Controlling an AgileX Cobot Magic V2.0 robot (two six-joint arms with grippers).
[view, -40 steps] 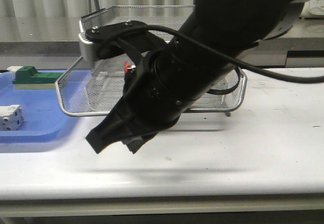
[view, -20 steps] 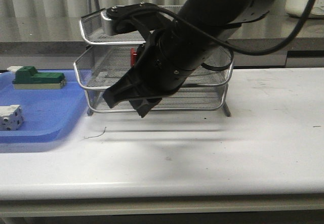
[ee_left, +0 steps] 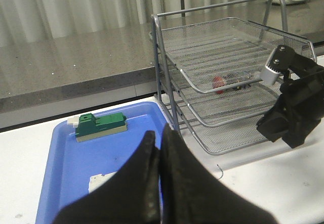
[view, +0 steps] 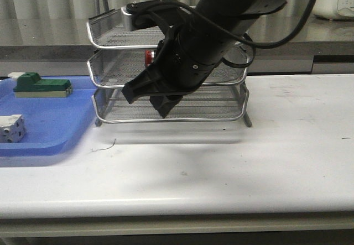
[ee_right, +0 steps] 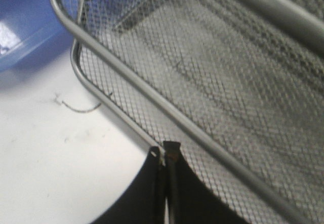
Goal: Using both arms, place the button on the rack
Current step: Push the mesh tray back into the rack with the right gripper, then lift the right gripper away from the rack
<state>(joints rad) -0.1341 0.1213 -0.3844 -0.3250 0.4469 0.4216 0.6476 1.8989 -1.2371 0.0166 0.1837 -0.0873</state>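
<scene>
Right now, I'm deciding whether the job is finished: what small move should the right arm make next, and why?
Probably back the right gripper straight away from the rack. The button already lies in the middle tier. The right gripper is shut and empty, with its tips at a tier's front rim. The left gripper hangs shut over the blue tray.

rack [view: 168, 68] middle tier slid in, right hand [view: 148, 97] risen
</scene>
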